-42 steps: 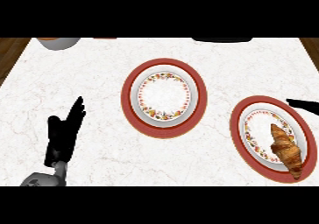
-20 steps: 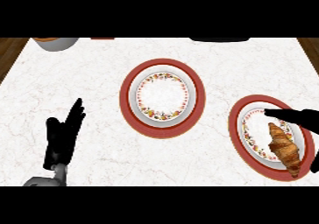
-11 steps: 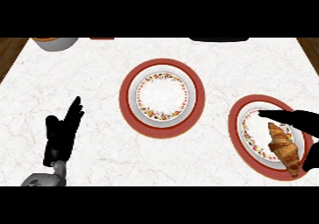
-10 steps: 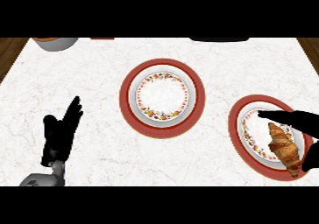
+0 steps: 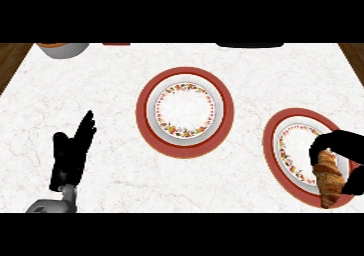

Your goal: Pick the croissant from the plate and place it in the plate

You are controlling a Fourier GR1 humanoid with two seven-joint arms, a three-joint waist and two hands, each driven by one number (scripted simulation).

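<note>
A golden-brown croissant [image 5: 330,179] lies on the right-hand red-rimmed plate [image 5: 274,150], near the counter's right edge. My right hand [image 5: 349,144] arches over the croissant's upper end, with the thumb on its right side and curled fingers [image 5: 359,181] down its left side. The croissant still rests on the plate. A second, matching plate [image 5: 149,100] with a floral inner ring sits at the middle of the counter and holds nothing. My left hand [image 5: 70,152] rests open at the lower left, fingers pointing up.
A grey bowl [image 5: 63,49] stands at the far left corner. A dark object [image 5: 248,45] sits at the back edge, right of centre. The white marble counter [image 5: 104,90] ends in wood at both sides.
My right hand has come down from the plate's upper part onto the croissant and curled round it. The croissant has turned more upright; both plates and my left hand have stayed put.
</note>
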